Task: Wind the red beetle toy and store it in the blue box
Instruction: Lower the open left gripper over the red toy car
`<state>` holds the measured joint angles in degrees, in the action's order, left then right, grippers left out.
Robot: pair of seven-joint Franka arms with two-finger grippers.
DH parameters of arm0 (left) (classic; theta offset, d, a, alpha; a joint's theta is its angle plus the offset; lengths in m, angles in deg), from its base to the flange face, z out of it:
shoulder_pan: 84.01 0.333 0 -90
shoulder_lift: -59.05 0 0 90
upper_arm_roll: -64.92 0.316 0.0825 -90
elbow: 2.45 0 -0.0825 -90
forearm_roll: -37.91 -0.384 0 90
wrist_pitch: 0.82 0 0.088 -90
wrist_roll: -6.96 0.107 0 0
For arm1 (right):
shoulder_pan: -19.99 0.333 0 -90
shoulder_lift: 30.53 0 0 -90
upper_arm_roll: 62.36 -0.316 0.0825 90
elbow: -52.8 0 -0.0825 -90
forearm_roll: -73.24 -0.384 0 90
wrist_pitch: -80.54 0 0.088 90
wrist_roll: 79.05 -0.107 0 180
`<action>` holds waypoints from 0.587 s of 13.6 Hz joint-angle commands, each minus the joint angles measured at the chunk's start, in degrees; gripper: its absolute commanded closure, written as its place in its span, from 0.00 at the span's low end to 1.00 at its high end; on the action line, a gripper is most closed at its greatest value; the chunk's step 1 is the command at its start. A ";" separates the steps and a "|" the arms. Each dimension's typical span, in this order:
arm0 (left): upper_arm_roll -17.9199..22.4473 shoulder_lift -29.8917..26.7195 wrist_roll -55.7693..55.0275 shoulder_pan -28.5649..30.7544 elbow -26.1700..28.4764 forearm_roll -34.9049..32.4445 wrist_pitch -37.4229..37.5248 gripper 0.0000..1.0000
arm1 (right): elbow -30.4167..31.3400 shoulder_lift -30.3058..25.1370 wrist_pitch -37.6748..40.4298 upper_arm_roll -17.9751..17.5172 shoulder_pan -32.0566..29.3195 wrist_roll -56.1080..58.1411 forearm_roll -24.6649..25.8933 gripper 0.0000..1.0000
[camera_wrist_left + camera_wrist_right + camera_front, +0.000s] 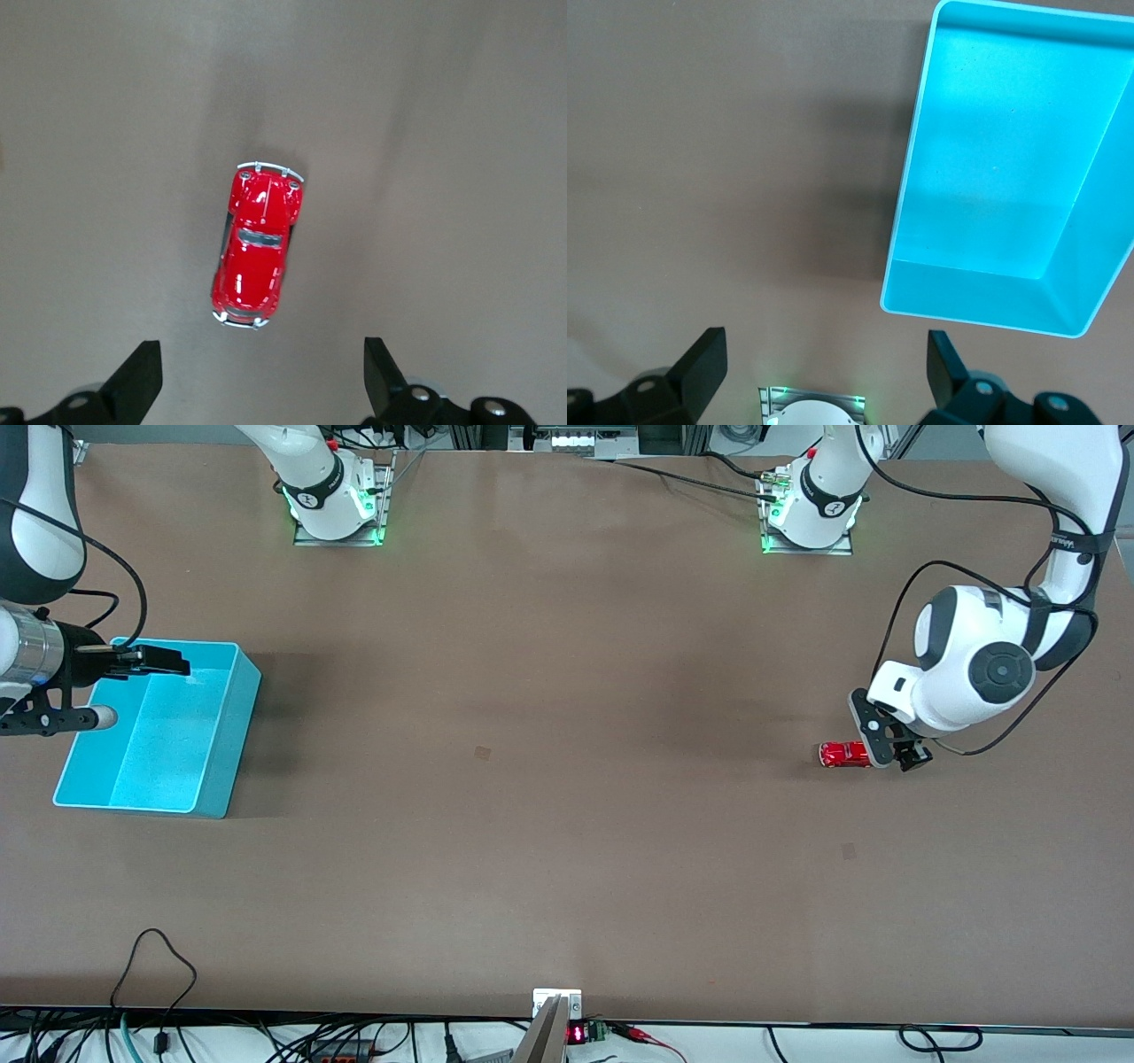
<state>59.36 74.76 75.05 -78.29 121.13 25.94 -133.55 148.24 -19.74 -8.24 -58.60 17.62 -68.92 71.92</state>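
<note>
The red beetle toy (843, 755) stands on its wheels on the brown table toward the left arm's end. My left gripper (890, 748) is open and empty, low over the table just beside one end of the toy. In the left wrist view the toy (257, 257) lies just ahead of the gap of the left gripper (261, 359), not between the fingers. The blue box (235, 726) stands empty at the right arm's end. My right gripper (168, 662) is open and empty in the air by the box's rim. In the right wrist view the box (983, 292) lies to one side of the right gripper (824, 347).
The two arm bases (337, 509) (811, 514) stand along the table's edge farthest from the front camera. Cables (159, 957) lie at the edge nearest that camera. Bare brown table lies between the toy and the box.
</note>
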 commanded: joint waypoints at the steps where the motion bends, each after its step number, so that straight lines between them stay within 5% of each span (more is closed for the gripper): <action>1: -0.95 -0.07 3.45 -0.01 0.96 -2.26 -4.01 0.00 | -0.87 0.11 1.07 -0.42 -0.53 0.85 -0.36 0.00; 5: -0.86 2.74 5.47 0.34 5.61 -4.19 -14.20 0.00 | -0.87 0.11 1.15 -0.42 -0.62 0.77 -0.36 0.00; 8: -0.86 3.36 6.44 0.61 5.53 -4.28 -14.48 0.00 | -0.78 0.03 1.15 -0.42 -0.53 0.59 -0.36 0.00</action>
<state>58.59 78.33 79.70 -78.19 126.55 22.90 -147.33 148.24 -19.74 -8.20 -58.60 17.62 -68.92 71.92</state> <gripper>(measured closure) 0.000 0.000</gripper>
